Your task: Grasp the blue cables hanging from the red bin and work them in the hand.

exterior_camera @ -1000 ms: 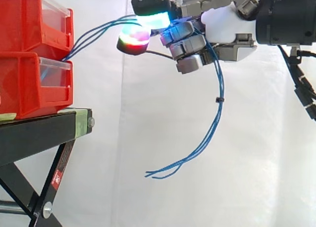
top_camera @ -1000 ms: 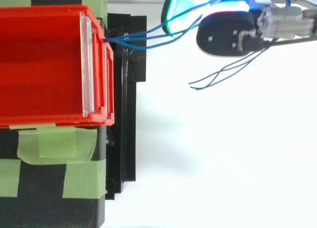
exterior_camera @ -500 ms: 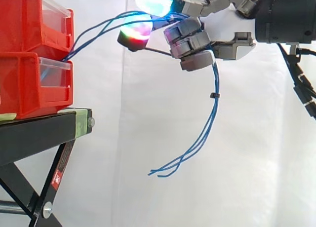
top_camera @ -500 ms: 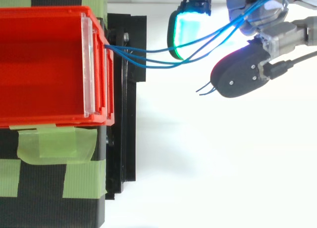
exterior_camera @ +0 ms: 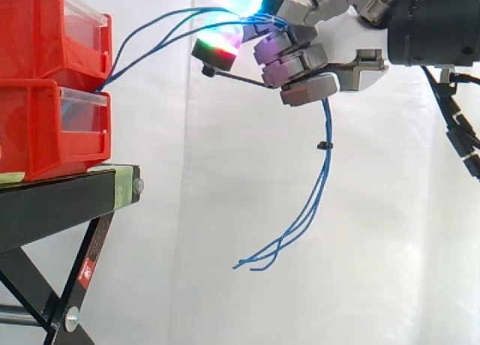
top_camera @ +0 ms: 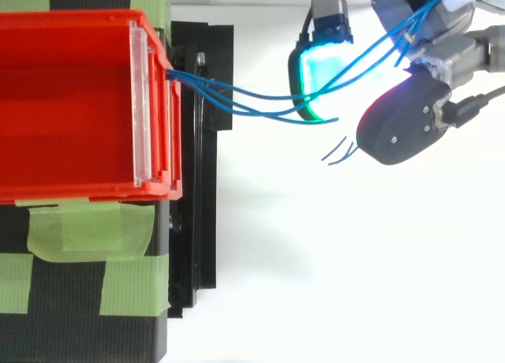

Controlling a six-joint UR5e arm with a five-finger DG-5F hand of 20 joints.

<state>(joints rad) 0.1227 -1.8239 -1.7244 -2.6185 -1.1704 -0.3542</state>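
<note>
The hand [exterior_camera: 339, 39] stood high and well apart from the red bins [exterior_camera: 37, 30], its fingers curled round the blue cables [exterior_camera: 327, 127]. One cyan fingertip pad [top_camera: 319, 75] lay against the span in the top view, and a red-green pad [exterior_camera: 219, 46] sat just below that span in the side view.

The cables left the front of the bins, arched up to the hand with visible slack, passed through the curled fingers and hung down to free ends [exterior_camera: 255, 264] well below. A small black tie [exterior_camera: 324, 145] bound the hanging part just beneath the fingers. The exit point appeared to lie at the seam between the upper bin and the lower bin [exterior_camera: 37, 127], but the side view did not settle which one.

The step in hand was judged to be working the cables. To do it well:

- Keep the grip light, so the strands can roll and slide between the pads.
- Preserve the slack towards the bins; a taut span could drag the cables out.
- Keep the tie clear of the fingers.
</note>
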